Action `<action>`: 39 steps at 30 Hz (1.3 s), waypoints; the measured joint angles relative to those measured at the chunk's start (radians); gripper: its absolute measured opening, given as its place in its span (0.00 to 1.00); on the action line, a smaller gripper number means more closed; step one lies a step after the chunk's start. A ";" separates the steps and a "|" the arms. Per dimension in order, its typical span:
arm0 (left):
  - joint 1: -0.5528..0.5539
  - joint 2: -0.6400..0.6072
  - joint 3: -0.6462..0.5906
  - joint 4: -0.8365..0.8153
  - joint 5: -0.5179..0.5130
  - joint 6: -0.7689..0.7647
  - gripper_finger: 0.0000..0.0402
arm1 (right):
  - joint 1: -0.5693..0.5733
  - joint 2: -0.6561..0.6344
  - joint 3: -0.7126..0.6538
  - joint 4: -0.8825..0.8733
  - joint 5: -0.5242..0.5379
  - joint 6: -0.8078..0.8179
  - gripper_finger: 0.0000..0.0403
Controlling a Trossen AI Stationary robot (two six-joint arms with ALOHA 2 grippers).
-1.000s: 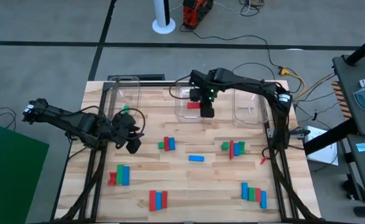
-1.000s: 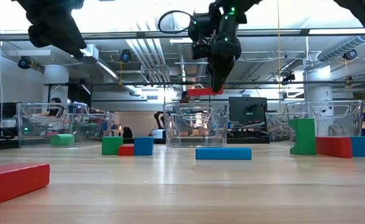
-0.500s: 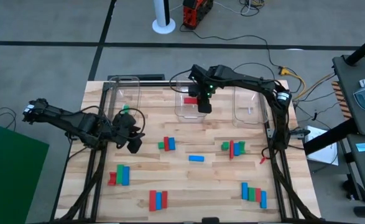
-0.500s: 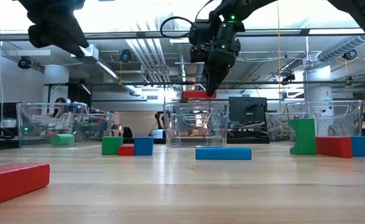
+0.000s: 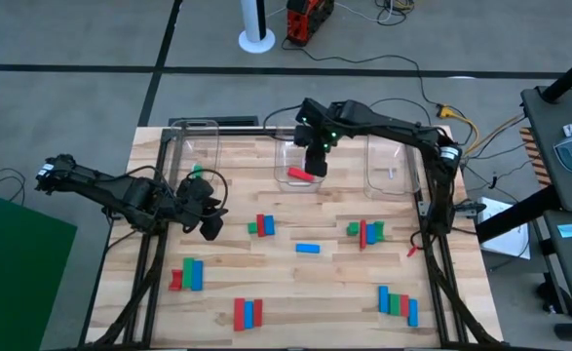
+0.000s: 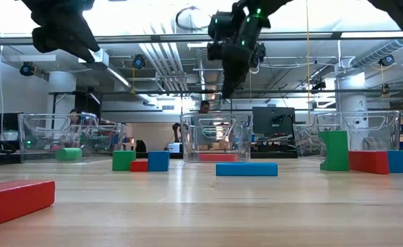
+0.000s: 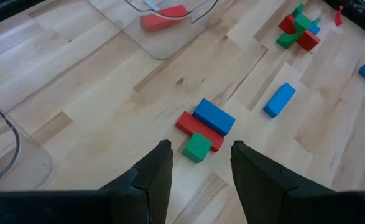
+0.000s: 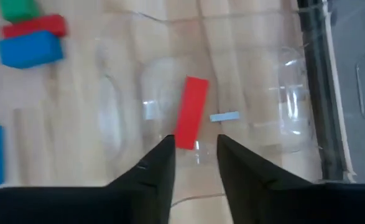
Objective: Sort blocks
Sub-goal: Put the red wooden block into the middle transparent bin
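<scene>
High view shows you the right hand poised above the middle clear bin at twelve o'clock on the bench. Its fingers are parted and empty. A red block lies on that bin's floor, directly under the hand and apart from it; in the right wrist view you see the same red block lying flat between the two fingertips' line of sight.

Your left hand hangs above the bench at about nine o'clock, fingers spread, gripping nothing. Just beyond it sits a small cluster of a blue, a red and a green block, touching one another.

A lone blue block lies near the centre of the bench, and a green block rests in the left bin at eleven o'clock.
</scene>
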 joint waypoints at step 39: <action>-0.021 0.154 0.097 0.391 0.332 -0.349 0.35 | 0.543 -0.664 -0.444 0.077 0.220 0.458 0.03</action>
